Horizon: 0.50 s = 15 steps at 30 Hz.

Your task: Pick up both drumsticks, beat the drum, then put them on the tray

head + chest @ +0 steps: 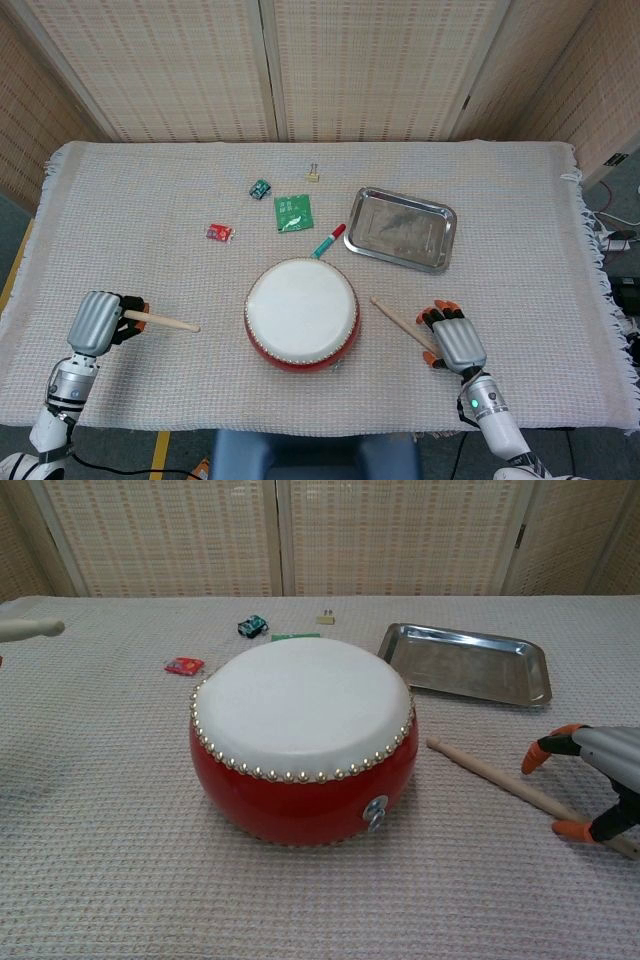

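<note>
Head view: left robot hand (97,322) grasps drumstick (160,321); right robot hand (452,337) released over 2nd drumstick (398,320).

drum (301,314) at table's front centre, tray (400,228) behind to its right, loose drumstick (402,322) right of drum
</note>
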Available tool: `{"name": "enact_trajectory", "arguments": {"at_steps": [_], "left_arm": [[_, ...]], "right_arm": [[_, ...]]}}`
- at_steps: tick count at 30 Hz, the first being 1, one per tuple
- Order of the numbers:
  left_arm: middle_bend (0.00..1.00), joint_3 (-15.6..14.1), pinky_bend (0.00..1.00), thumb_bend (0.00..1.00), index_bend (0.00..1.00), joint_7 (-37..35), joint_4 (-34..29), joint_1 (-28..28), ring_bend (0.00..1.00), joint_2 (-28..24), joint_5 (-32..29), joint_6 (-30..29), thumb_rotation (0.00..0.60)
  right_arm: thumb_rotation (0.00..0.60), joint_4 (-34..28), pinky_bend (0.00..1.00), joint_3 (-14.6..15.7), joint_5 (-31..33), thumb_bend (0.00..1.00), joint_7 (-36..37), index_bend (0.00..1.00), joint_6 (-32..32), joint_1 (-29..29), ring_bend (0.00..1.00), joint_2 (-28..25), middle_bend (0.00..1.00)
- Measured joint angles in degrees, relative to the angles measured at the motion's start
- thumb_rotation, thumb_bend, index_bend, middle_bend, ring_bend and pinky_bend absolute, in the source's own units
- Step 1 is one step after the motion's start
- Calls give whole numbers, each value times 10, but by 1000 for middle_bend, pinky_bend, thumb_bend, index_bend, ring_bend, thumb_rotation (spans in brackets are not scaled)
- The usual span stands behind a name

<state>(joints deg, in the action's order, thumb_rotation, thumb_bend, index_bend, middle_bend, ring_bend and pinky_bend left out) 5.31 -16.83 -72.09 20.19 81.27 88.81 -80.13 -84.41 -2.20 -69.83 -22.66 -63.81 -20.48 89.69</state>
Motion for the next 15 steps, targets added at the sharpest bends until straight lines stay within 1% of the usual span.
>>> {"name": "enact_trajectory", "arguments": {"at_steps": [1,3,11,15], "left_arm": [[1000,0,1000,727,1000,0,0,0,1000,-1,0,0,600],[1000,-1,1000,727,1000,-1,-1,0,1000,-2,-1,0,600],[1000,-4,1000,726,1000,-6,-8,1,1000,-8,-3,7,600],[1000,-6,1000,727,1000,-4,-9,2,1000,-10,-3,9,600]], "right_arm": [[600,1,128,0,1,325,-2,345,0,0,54,-1,220],[600,1,128,0,2,345,-5,359,1,0,54,-5,220],[600,10,128,1,4,368,-34,382,10,-8,50,-18,220],[600,17,128,-5,2,368,-51,381,2,-13,47,-26,220]]}}
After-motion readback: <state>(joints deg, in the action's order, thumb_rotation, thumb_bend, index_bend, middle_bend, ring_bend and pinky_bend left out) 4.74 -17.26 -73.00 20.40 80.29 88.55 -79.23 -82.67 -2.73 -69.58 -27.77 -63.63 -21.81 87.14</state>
